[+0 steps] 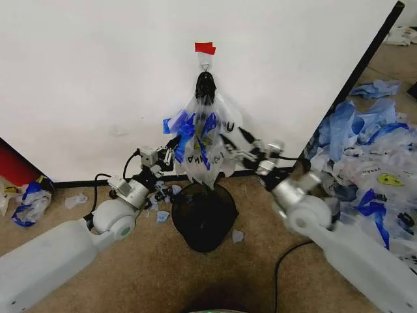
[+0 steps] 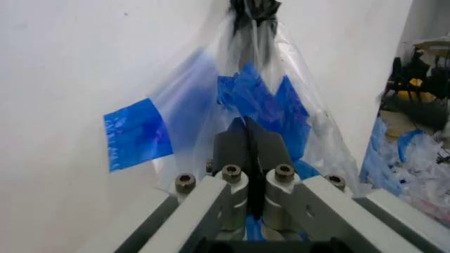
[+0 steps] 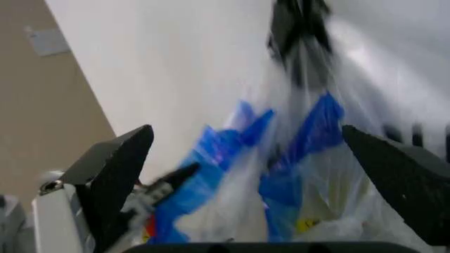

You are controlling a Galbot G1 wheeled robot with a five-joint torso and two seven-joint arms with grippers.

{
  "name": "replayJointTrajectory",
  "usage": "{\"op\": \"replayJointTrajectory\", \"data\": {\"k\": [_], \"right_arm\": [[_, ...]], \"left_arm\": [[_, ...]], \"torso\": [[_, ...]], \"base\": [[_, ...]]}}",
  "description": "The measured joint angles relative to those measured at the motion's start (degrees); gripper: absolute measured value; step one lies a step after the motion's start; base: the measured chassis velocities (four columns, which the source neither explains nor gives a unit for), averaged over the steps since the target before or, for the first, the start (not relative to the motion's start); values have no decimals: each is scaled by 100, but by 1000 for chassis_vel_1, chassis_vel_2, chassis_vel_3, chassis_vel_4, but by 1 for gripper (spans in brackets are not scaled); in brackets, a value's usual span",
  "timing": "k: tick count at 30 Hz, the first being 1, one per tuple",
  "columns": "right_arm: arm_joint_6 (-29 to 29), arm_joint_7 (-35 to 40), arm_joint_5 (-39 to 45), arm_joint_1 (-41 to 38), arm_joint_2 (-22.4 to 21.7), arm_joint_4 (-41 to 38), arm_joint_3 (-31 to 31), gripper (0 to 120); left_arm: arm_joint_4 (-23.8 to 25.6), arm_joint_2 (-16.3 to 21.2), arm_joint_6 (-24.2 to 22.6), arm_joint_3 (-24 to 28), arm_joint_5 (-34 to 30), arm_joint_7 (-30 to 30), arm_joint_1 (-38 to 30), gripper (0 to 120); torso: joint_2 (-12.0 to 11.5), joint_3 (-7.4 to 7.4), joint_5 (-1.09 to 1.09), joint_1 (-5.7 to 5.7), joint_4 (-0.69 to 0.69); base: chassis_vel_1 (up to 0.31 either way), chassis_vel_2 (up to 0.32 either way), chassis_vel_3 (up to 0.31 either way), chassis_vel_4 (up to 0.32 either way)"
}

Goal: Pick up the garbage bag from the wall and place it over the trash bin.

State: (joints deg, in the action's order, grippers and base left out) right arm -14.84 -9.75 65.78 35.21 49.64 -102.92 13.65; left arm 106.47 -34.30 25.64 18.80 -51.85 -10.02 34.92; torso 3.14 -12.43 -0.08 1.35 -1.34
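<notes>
Head view – bag: the garbage bag (image 1: 203,140) hung on the wall (image 1: 98,78) from a hook (image 1: 205,66) under red tape (image 1: 204,47), directly above the trash bin (image 1: 204,215) on the floor.
Head view – arms: the left gripper (image 1: 174,146) met the bag's left edge; the right gripper (image 1: 233,149) was at its right side.
Left wrist view: the left gripper (image 2: 252,145) had its jaws pressed together on the bag's (image 2: 260,100) blue-edged plastic.
Right wrist view: the right gripper (image 3: 271,158) stood spread wide, fingers (image 3: 116,174) either side of the bag (image 3: 281,174), not pinching it.
</notes>
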Motion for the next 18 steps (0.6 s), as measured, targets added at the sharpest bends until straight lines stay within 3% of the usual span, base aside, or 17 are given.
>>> {"op": "replayJointTrajectory", "data": {"k": [6,18], "right_arm": [[160,236,70,-447,277,492,596,100],[183,86,40,-922,285,396,896,100]], "left_arm": [[16,35,-2,-193,22,-4,206,0],[12,14,-2,-345,49,18,349,0]], "torso": [[0,0,1,0,-2],[0,1,0,0,-1]], "base": [[0,0,0,0],[0,0,0,0]]}}
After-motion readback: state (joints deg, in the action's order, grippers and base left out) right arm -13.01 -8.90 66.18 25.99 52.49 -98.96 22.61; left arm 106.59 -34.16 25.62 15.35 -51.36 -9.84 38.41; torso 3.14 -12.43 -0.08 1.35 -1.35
